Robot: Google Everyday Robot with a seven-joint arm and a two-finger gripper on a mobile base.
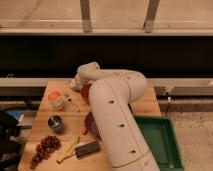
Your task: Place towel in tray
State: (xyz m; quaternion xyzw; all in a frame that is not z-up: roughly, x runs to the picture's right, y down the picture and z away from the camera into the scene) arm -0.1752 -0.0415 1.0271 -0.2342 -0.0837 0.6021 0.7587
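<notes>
Warm dim light on table (149,103), pale glare along top, black band behind, jaws near table's far edge.

We are seeing a white robot arm (117,120) ending in its pale gripper (75,85) at the far left of the light wooden table (146,105). We are also seeing a dark red cloth towel (89,125), a green plastic tray (169,146) at the near right, dark purple grapes (44,148) and a yellow banana (67,149).

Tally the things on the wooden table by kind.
Fruit: 2 (grapes, banana)
Cups: 2 (white cup, metal cup)
Thin utensil: 1
Dark bar: 1
Red things, part hidden by the arm: 2
Small orange thing: 1
Total: 9
The claw hangs above the table's far side, near the white cup.
</notes>
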